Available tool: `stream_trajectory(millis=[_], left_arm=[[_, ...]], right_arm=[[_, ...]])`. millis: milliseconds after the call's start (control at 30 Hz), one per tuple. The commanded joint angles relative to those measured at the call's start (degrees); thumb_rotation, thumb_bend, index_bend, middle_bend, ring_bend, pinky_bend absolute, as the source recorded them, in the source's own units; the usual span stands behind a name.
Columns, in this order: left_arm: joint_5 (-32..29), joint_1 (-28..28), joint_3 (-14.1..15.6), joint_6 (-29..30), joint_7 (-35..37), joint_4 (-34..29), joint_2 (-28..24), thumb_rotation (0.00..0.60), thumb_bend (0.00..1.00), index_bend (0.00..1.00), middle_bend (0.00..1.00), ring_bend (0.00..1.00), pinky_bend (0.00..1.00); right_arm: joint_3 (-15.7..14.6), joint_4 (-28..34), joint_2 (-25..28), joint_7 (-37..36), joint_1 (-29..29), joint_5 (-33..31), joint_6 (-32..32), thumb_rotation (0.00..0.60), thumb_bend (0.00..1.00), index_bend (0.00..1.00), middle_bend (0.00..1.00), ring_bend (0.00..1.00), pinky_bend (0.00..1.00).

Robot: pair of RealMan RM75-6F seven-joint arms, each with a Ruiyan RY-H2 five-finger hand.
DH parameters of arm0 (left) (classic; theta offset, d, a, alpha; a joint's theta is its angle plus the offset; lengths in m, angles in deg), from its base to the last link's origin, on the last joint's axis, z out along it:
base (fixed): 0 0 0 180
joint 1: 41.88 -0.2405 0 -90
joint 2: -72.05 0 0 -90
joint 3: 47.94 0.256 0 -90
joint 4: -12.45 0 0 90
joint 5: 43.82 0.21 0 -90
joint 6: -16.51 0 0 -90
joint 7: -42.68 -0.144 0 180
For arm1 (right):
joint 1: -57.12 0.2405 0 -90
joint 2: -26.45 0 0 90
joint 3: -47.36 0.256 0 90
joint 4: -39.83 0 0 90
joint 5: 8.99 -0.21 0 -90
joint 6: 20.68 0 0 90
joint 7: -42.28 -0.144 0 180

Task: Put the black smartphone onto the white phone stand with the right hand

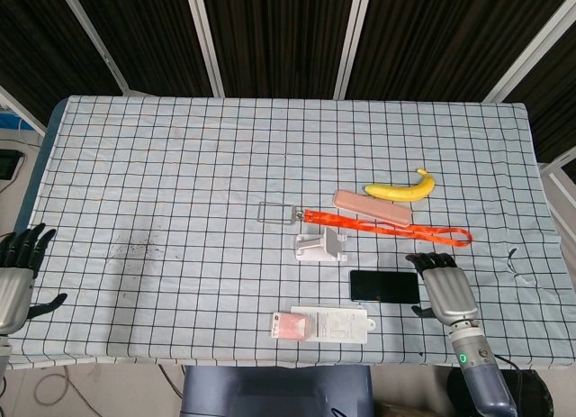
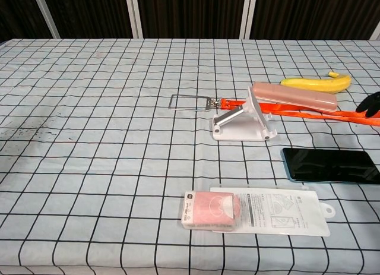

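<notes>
The black smartphone [image 1: 384,286] [image 2: 330,165] lies flat on the checked tablecloth, just in front of and to the right of the white phone stand [image 1: 319,247] [image 2: 244,123]. My right hand [image 1: 444,287] hovers with fingers apart right beside the phone's right end, holding nothing; only its dark fingertips [image 2: 371,103] show at the right edge of the chest view. My left hand [image 1: 16,271] hangs open off the table's left edge, far from both objects.
A banana [image 1: 400,189], a pink case [image 1: 372,206] and an orange lanyard [image 1: 387,224] with a metal clip [image 1: 274,212] lie behind the stand. A packaged pink item [image 1: 321,325] sits near the front edge.
</notes>
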Motion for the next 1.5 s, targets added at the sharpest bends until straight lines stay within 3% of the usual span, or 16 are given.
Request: stream_trajectory(millis=[33,800,1500], left_arm=[[-0.07,0.05,-0.01,-0.10,0.08,-0.05,-0.02,0.600,0.00,0.00,0.00,0.00,0.00],[-1.13,0.49,-0.12,-1.44,0.95,-0.59,-0.47,0.600,0.00,0.00,0.00,0.00,0.00],[-1.46,0.69,-0.16,-1.90,2.15,-0.81,-0.87,0.600,0.00,0.00,0.00,0.00,0.00]], right_arm=[[-0.05,-0.54,-1.07,0.66,0.60,-1.00,0.25,0.600,0.15,0.28,0.30,0.25,0.18],[-0.73,-4.74,-8.11,2.63,3.92,-6.93,2.20,0.600,0.19,0.29,0.29,0.26,0.18],[-1.26,-8.08,-12.65,4.02,5.96,-8.39,1.34,0.600,0.19,0.29,0.29,0.26,0.18]])
